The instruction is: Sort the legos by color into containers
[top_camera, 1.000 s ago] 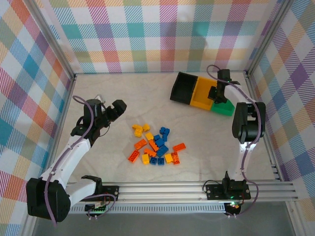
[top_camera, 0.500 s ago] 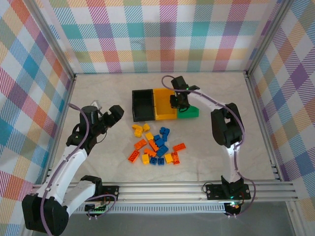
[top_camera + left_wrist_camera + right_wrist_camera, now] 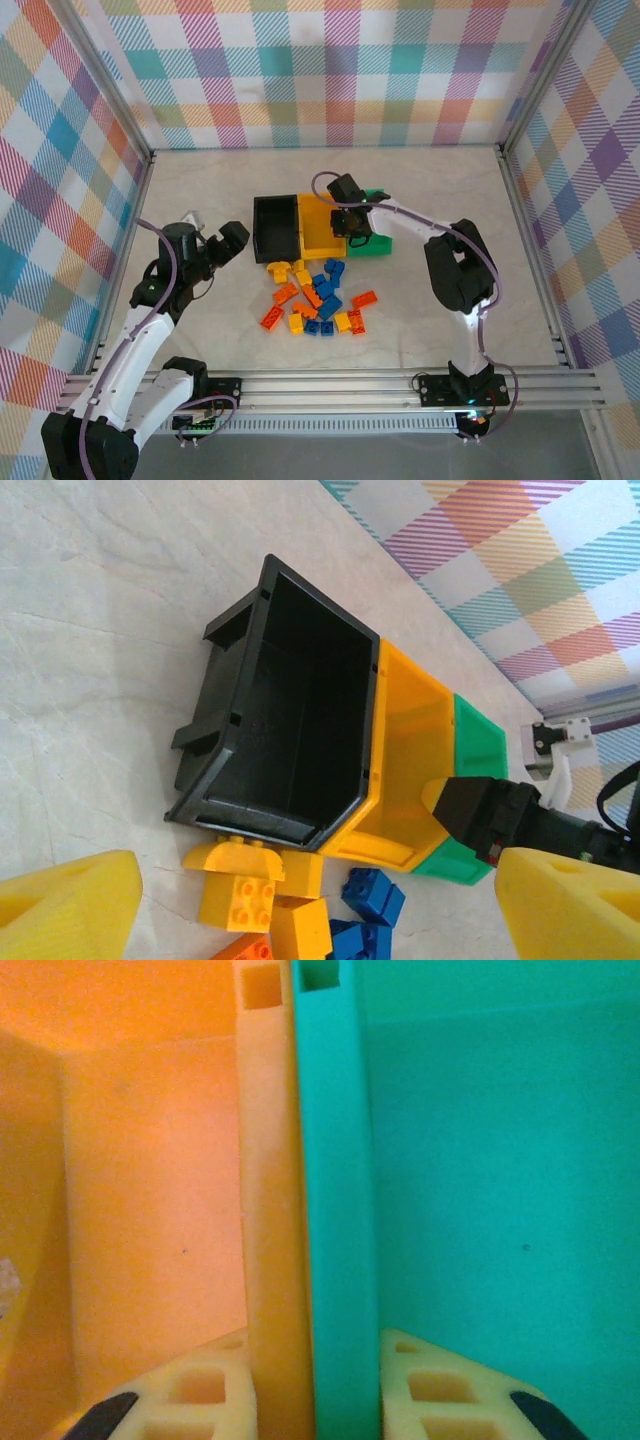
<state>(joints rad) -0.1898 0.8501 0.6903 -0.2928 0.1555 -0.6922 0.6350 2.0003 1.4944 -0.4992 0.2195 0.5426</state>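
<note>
Three joined containers lie mid-table: a black bin [image 3: 275, 228], a yellow bin [image 3: 318, 232] and a green bin [image 3: 378, 245]. My right gripper [image 3: 350, 225] is shut on the double wall where yellow meets green, and the right wrist view shows a pale finger [image 3: 190, 1395] on each side of the yellow wall [image 3: 265, 1210] and green wall [image 3: 335, 1210]. Just in front lie the legos [image 3: 315, 298], a loose heap of yellow, orange and blue bricks; yellow ones [image 3: 235, 880] touch the black bin's rim [image 3: 250, 825]. My left gripper [image 3: 228, 243] hangs open left of the black bin, holding nothing.
Plaid walls close the table at the back and sides, and a metal rail [image 3: 340, 385] runs along the near edge. Bare tabletop lies behind the bins and to the right of the brick heap.
The right gripper has dragged the row of bins from the back right, leftward and nearer, up against the brick heap. The left gripper has shifted slightly and stays open.
</note>
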